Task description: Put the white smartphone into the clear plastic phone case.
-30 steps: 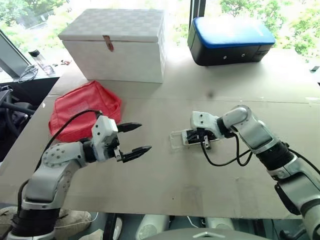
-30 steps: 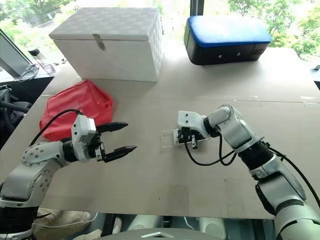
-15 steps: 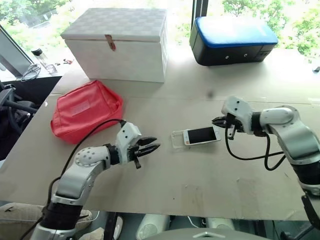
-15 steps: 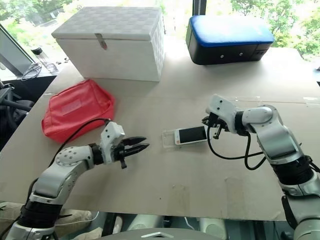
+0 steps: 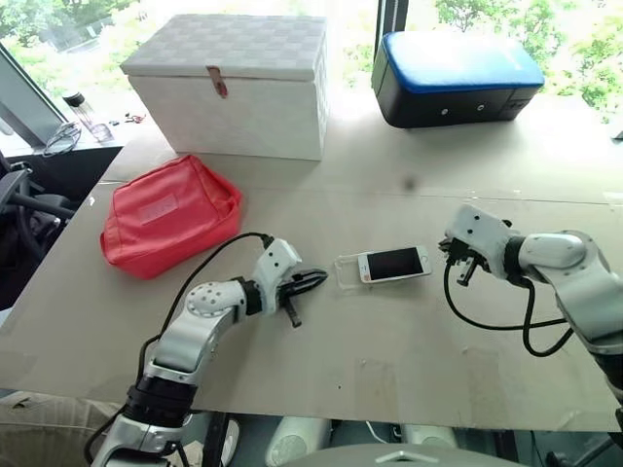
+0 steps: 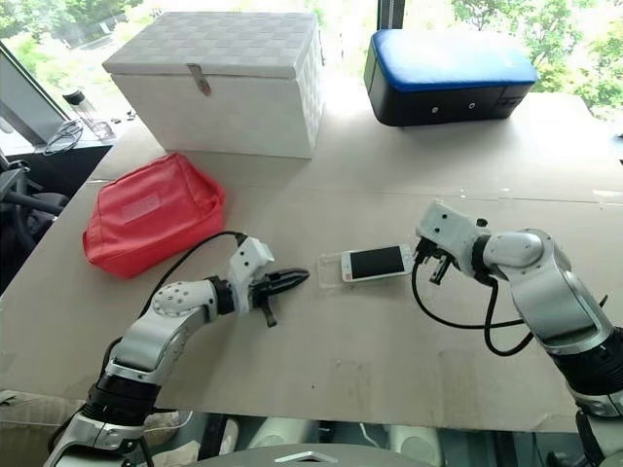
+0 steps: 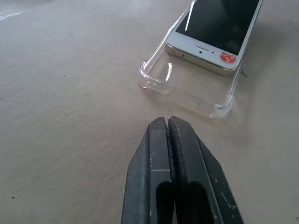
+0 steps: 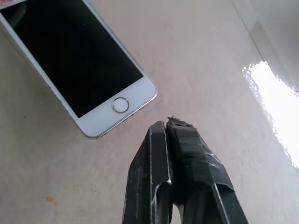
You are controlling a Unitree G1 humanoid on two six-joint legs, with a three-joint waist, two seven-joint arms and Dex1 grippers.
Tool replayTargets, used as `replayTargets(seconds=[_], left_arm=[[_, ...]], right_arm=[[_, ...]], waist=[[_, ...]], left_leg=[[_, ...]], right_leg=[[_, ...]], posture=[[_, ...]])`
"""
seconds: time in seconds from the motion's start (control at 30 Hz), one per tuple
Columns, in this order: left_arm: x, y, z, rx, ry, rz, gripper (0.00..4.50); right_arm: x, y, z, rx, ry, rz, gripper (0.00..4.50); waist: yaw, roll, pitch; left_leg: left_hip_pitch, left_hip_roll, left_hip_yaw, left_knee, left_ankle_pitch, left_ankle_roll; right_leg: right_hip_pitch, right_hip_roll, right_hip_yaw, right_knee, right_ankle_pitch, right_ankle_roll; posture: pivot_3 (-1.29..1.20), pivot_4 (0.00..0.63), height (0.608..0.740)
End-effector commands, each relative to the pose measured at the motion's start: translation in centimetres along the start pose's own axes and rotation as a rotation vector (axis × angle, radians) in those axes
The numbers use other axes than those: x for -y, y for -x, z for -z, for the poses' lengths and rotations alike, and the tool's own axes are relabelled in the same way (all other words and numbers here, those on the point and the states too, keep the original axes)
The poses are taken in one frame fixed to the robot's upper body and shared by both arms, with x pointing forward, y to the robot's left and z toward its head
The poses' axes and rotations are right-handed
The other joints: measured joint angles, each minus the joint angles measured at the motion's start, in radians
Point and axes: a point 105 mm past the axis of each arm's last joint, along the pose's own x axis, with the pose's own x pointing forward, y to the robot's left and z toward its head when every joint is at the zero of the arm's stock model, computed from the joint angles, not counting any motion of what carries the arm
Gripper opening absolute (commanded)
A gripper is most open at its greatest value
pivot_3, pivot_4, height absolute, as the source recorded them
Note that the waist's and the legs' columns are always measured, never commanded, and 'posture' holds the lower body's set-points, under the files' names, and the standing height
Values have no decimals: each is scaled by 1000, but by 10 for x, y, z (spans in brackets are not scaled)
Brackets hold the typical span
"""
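1. Black fingers of your left gripper (image 7: 168, 122) have snapped shut on nothing and dropped close to the clear plastic phone case's (image 7: 187, 86) open end.
2. Mid-worktop, the white smartphone (image 5: 391, 264) lies half-seated in it.
3. Your right gripper (image 8: 172, 125), clenched and empty, has let go and backed off rightward; expect end-pushes next.

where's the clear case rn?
Head views: clear plastic phone case lies mid-table under the white smartphone, its empty end just ahead of the shut left gripper.
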Motion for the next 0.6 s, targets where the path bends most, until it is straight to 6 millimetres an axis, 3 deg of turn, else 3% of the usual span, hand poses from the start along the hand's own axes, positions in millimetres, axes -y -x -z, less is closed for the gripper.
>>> replayTargets(seconds=[0.03, 0.6], left_arm=[[3, -7, -2, 3, -18, 14, 76], [1, -16, -5, 6, -32, 16, 76]], right_arm=[[-3, 1, -6, 4, 44, 13, 0], [-39, -26, -37, 118, 105, -149, 0]], waist=[[0, 0, 0], [0, 0, 0]], left_leg=[[0, 0, 0, 0, 0, 0], [0, 0, -1, 2, 0, 0]], right_leg=[[0, 0, 0, 0, 0, 0], [1, 0, -2, 0, 0, 0]], posture=[[0, 150, 740], [0, 150, 740]])
